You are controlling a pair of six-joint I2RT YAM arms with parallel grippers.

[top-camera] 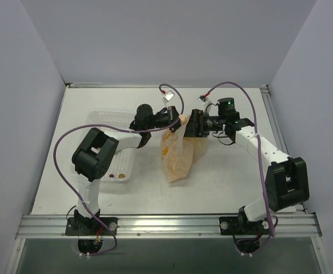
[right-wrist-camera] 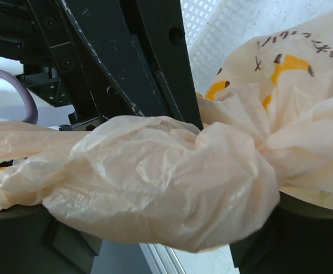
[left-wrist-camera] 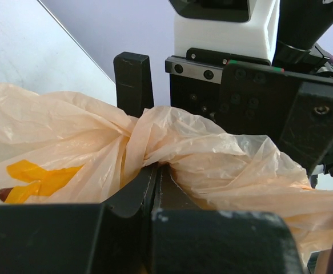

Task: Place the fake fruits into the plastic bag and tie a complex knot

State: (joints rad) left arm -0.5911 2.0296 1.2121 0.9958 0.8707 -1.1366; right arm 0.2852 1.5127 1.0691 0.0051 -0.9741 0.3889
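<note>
Left gripper point(top-camera: 176, 119) fingers together, pinching plastic bag point(top-camera: 177, 155) at its twisted neck. Right gripper point(top-camera: 190, 123) fingers apart around bunched film, can't tell if gripping. Bag mid-table, just right of white tray point(top-camera: 102, 117).

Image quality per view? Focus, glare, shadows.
Top external: even, soft light, faint shadows; the translucent peach-orange plastic bag small but sharp. Left wrist: bag creases crisp, the near black left gripper slightly soft. Right wrist: bag fills the frame, mild sheen; white mesh tray behind very bright.

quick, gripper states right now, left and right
left gripper: closed on the plastic bag
right gripper: open, twisted bag film lying between its jaws
</note>
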